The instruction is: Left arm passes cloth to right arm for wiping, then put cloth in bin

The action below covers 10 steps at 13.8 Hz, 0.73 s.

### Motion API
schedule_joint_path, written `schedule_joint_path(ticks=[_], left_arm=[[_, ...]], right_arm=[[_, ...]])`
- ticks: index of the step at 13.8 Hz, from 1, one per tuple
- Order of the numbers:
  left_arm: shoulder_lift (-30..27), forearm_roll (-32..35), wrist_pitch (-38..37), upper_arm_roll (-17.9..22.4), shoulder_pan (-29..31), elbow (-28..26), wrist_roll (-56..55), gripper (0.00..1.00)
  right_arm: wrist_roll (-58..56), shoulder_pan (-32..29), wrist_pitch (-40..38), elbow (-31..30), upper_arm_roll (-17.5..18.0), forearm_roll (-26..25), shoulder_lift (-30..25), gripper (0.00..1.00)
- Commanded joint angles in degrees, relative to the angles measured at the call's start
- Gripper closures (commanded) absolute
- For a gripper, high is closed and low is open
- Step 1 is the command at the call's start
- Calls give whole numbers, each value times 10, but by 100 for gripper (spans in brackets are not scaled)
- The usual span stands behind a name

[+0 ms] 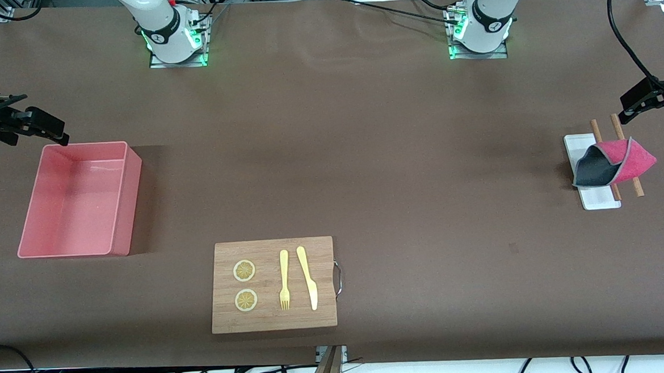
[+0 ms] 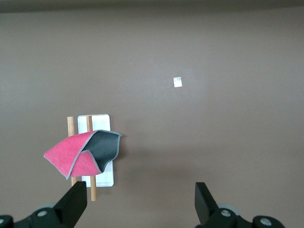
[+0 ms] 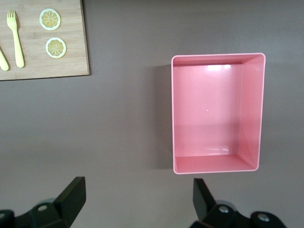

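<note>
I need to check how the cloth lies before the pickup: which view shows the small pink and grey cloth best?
The left wrist view: the folded pink and dark grey cloth sits unobstructed, draped over two wooden sticks on a white tray. The front view shows the cloth smaller, near the table's edge. The right wrist view misses it.

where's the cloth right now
In the front view the cloth lies at the left arm's end of the table, draped over two wooden sticks and a white tray, untouched.
</note>
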Motion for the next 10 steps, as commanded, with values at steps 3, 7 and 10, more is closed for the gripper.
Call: schedule_joint_path(ticks=[3, 7, 10], left_arm=[[-7, 4, 9, -1, 1, -7, 8, 0], [-1, -1, 1, 2, 4, 0, 16, 0], [47, 12, -2, 5, 22, 6, 23, 0]], right_arm=[[-7, -4, -5, 16, 2, -7, 7, 0], [-7, -3, -5, 16, 1, -7, 7, 0], [-8, -4, -5, 16, 1, -8, 7, 0]])
